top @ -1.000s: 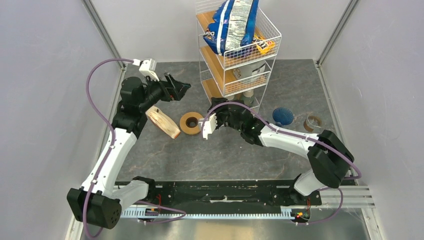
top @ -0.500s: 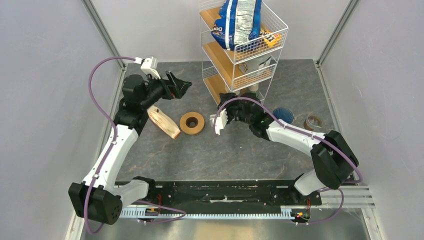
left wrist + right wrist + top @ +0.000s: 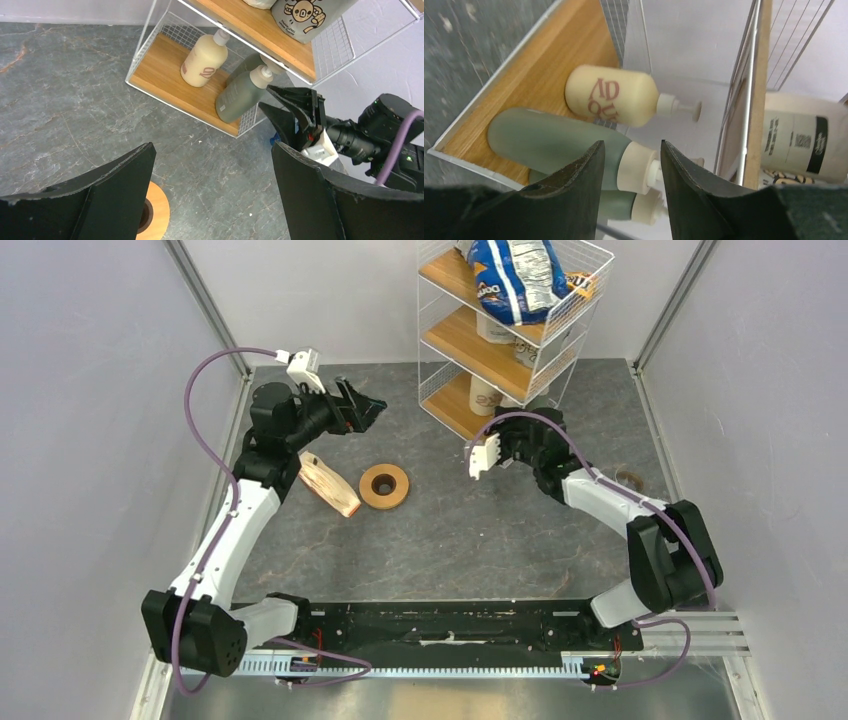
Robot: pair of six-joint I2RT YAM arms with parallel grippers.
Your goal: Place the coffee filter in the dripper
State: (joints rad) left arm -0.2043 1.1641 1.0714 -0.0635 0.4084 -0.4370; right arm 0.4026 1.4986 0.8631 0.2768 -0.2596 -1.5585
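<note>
The coffee filter isn't showing as a loose sheet anywhere I can find. All I see is the cream-and-tan paper stack (image 3: 328, 483) lying on the table (image 3: 450, 540) just beside the orange-brown ring (image 3: 384, 485), so my guess is a single one has to come off that.

The left gripper (image 3: 212, 149) hangs above and beyond the stack, fingers wide apart, nothing in them. The right gripper (image 3: 630, 150) is apart too, with a narrower gap. It's empty and pointed into the bottom shelf of the wire rack (image 3: 465, 335) at the pump bottles (image 3: 549, 145).

The dripper (image 3: 273, 139) is mostly hidden. It's just a sliver of dark blue under the right gripper in the left wrist view, near the rack's foot.

Handling-wise, a paper filter weighs next to nothing, flops, creases easily and probably clings to its neighbours. I'd pinch one layer at the open rim edge rather than the point, with a light squeeze, and watch that two don't lift together.
</note>
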